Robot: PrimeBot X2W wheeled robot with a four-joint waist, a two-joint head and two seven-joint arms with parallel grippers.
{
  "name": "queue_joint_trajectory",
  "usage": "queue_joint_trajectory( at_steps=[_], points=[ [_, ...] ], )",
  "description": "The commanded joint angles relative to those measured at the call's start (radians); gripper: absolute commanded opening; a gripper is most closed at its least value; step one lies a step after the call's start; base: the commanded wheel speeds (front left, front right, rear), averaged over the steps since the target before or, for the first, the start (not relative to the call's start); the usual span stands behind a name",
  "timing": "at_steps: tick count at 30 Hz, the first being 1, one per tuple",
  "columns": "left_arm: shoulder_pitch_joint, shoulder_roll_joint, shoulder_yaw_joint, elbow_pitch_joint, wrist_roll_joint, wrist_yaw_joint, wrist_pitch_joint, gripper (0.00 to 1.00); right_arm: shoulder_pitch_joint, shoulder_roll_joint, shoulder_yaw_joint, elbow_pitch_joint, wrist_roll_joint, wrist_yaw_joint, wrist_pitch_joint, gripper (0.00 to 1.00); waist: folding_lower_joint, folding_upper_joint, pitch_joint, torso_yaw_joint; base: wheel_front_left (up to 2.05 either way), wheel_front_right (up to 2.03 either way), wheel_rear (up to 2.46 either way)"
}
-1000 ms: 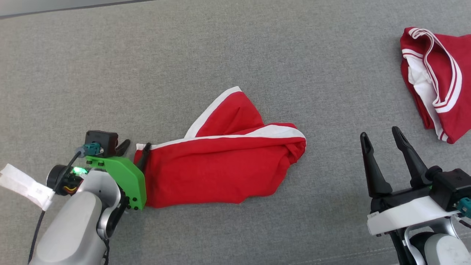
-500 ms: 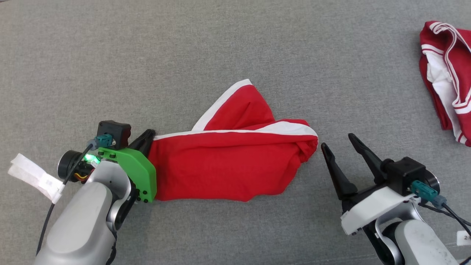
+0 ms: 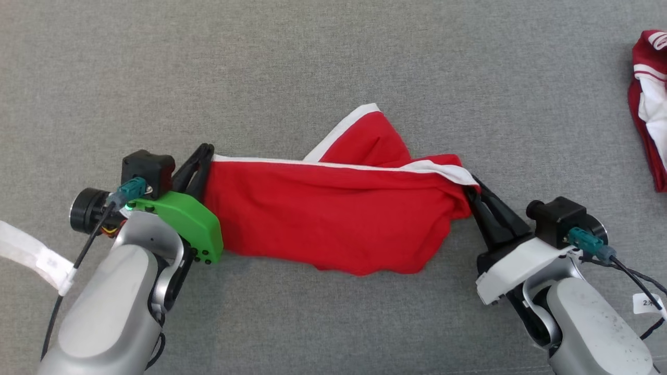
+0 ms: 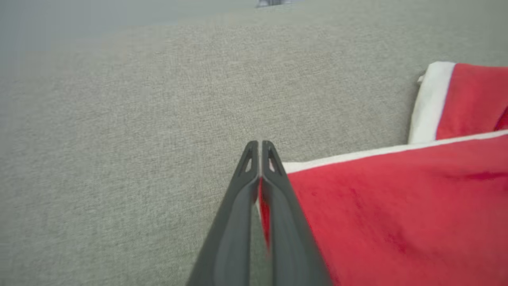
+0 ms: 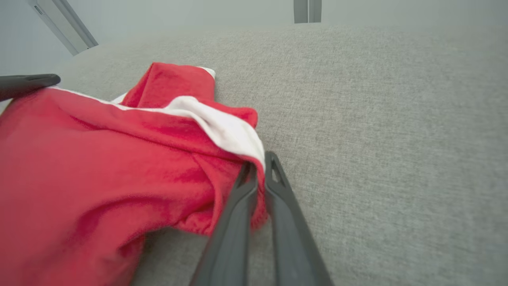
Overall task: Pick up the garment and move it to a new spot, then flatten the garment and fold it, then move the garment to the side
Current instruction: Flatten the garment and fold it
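Near: left gripper [image 3: 204, 156] clenched on the garment's left corner, at the white trim; right gripper [image 3: 475, 194] clenched on its bunched right end. The garment [image 3: 333, 208], red, spans mid-scene between them, top hem drawn near straight, lower body sagging. The hold looks meant to spread it for flattening. One flap [image 3: 365, 135] is folded over on the far side, so it is not flat yet. Grey woven surface [image 3: 312, 62] beneath. Far right: second garment [image 3: 649, 104], well apart. Beyond the far edge, a pale wall, blurred

other red-and-white garment [image 3: 649, 104] chopped off at the right edge, garment [image 3: 333, 208] with its back flap half tucked behind the front
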Motion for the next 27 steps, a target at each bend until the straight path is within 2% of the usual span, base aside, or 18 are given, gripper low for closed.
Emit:
queue_joint_trajectory(
  at_steps=[1,9,16,22,27],
  points=[
    [0.022,0.016,0.018,-0.051,0.007,0.023,-0.025,0.00,-0.016,-0.010,-0.012,-0.027,-0.011,-0.001,-0.033,0.00,0.0000,0.0000,-0.013,-0.009,0.00,0.00,0.00],
    [0.043,0.037,0.079,-0.289,0.033,0.104,-0.109,0.00,-0.030,-0.049,-0.082,-0.204,-0.060,-0.001,-0.043,0.00,0.0000,0.0000,-0.088,-0.044,0.00,0.00,0.00],
    [0.001,0.049,0.117,-0.506,0.081,0.168,-0.146,0.00,-0.075,-0.103,-0.159,-0.437,-0.109,-0.001,0.064,0.00,0.0000,0.0000,-0.176,-0.080,0.00,0.00,0.00],
    [-0.050,0.058,0.123,-0.626,0.113,0.197,-0.113,0.00,-0.112,-0.155,-0.207,-0.577,-0.104,-0.001,0.174,0.00,0.0000,0.0000,-0.209,-0.097,0.00,0.00,0.00],
    [-0.080,0.042,0.116,-0.626,0.100,0.196,-0.093,0.00,-0.141,-0.177,-0.219,-0.607,-0.072,-0.001,0.223,0.00,0.0000,0.0000,-0.192,-0.102,0.00,0.00,0.00]
  ],
)
